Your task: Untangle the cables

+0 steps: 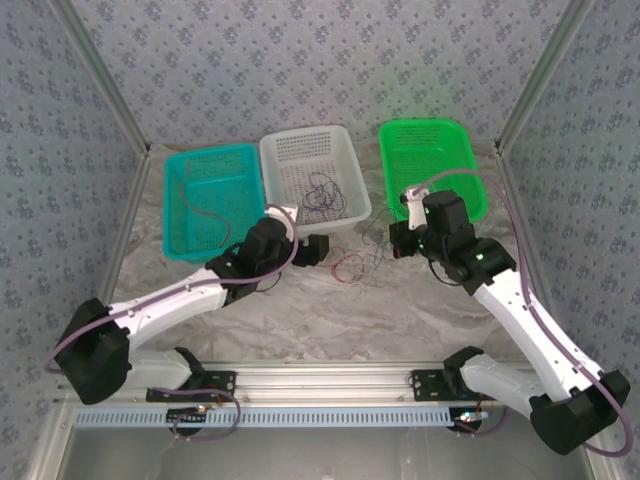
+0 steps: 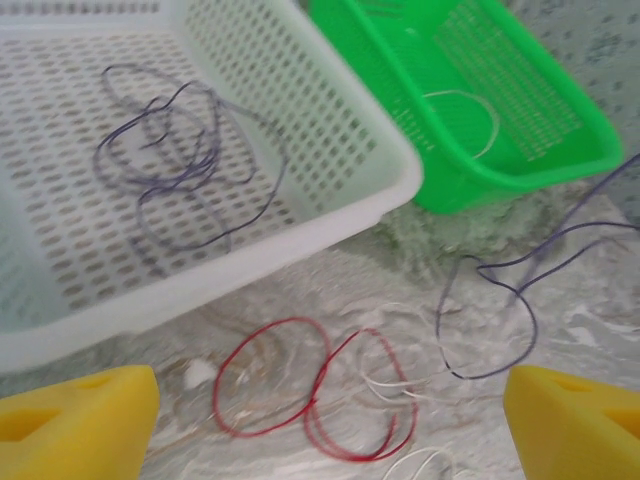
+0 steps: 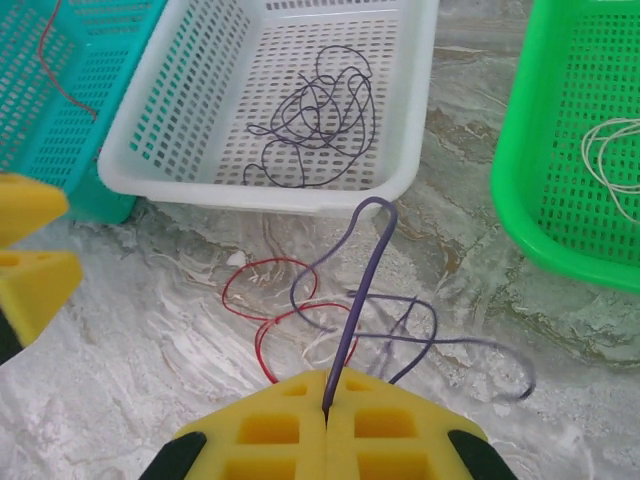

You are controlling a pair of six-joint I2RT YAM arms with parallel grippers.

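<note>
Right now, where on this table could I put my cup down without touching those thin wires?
Bare marble table lies between the loose cables and the arm bases. Crowded: in front of the white basket, where they sprawl between the left gripper and right gripper, which pinches a purple cable.

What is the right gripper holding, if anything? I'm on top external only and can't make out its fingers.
Observer: The right gripper is shut on a dark purple cable, whose loop stands up above the pads.
Operator: Left one?
Observer: The left gripper is open, with the red cable lying loose on the table between its fingers.
Operator: Anything in the green basket?
Observer: Yes, a whitish cable is looped inside the green basket.
</note>
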